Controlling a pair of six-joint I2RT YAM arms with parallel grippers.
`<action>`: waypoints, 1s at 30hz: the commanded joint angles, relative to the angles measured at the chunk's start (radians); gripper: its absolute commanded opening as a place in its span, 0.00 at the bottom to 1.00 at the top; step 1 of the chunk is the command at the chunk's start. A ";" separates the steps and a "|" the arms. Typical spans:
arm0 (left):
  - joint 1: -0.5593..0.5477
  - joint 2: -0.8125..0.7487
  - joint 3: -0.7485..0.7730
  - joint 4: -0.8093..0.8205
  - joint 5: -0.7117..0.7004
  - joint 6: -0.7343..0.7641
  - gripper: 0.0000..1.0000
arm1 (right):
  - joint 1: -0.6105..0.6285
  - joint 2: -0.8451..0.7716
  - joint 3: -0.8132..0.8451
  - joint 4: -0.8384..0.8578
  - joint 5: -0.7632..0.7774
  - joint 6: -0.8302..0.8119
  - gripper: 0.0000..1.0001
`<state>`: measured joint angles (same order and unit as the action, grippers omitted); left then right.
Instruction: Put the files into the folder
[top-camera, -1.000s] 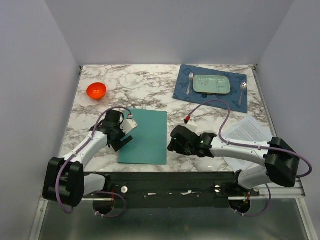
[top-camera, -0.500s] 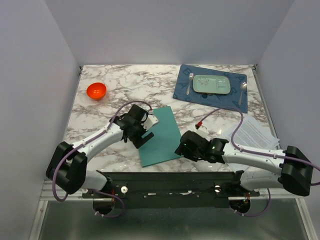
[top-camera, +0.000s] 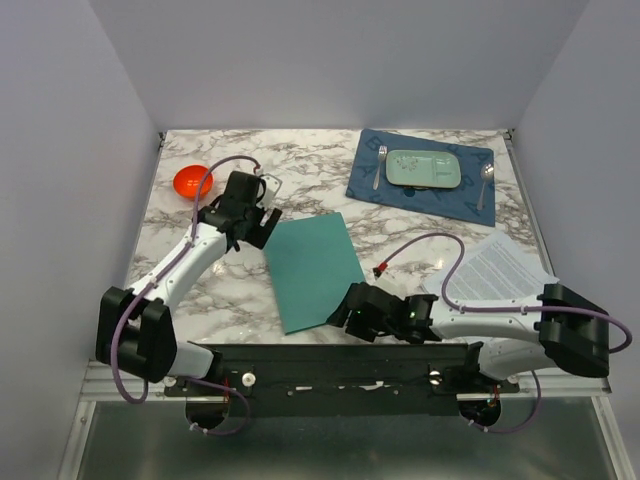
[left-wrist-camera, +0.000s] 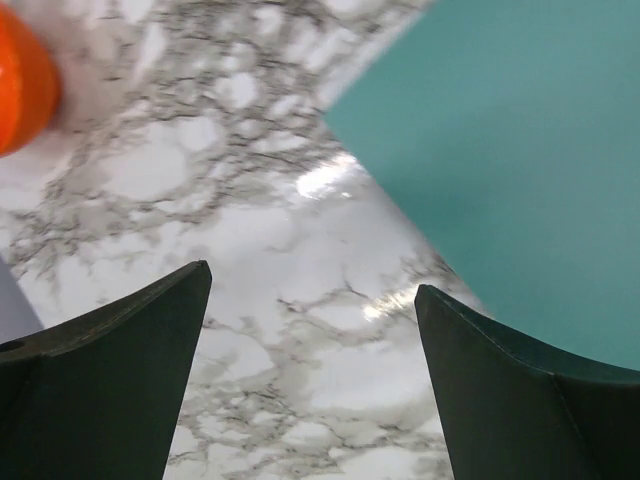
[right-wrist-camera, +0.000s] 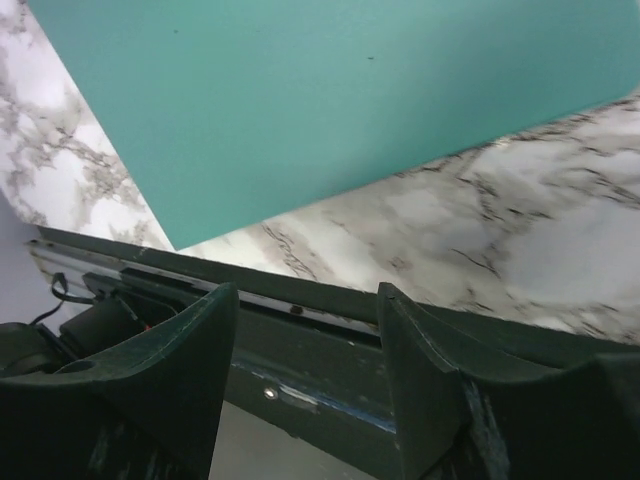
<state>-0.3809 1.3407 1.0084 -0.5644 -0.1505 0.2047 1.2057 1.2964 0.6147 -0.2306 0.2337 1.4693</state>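
The teal-green folder (top-camera: 310, 268) lies closed and skewed on the marble table, also in the left wrist view (left-wrist-camera: 520, 150) and the right wrist view (right-wrist-camera: 330, 100). The files (top-camera: 498, 268), white printed sheets, lie at the right edge, partly under the right arm. My left gripper (top-camera: 262, 226) is open and empty just off the folder's far left corner; its wrist view (left-wrist-camera: 310, 300) shows bare marble between the fingers. My right gripper (top-camera: 345, 318) is open and empty at the folder's near right corner; its wrist view (right-wrist-camera: 305, 300) shows it over the table's front rail.
An orange bowl (top-camera: 192, 181) sits at the back left, close behind the left gripper, also in the left wrist view (left-wrist-camera: 20, 90). A dark blue placemat (top-camera: 372, 180) with a pale green tray (top-camera: 423, 168), fork and spoon lies at the back right. A black rail (top-camera: 330, 358) runs along the near edge.
The folder was turned counter-clockwise and shifted right. My left gripper has drawn back off it toward the orange bowl. My right gripper has moved down to the folder's near corner.
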 joint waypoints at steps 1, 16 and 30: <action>0.050 0.086 0.047 0.139 -0.168 -0.054 0.99 | 0.014 0.055 -0.043 0.221 0.030 0.071 0.66; 0.060 0.347 0.174 0.202 -0.238 -0.140 0.99 | 0.038 0.233 -0.050 0.418 0.027 0.263 0.61; 0.060 0.422 0.165 0.209 -0.169 -0.051 0.98 | 0.066 0.178 -0.229 0.583 0.165 0.437 0.58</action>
<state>-0.3225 1.7500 1.1961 -0.3725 -0.3542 0.1226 1.2640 1.4914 0.4500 0.2909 0.3004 1.8442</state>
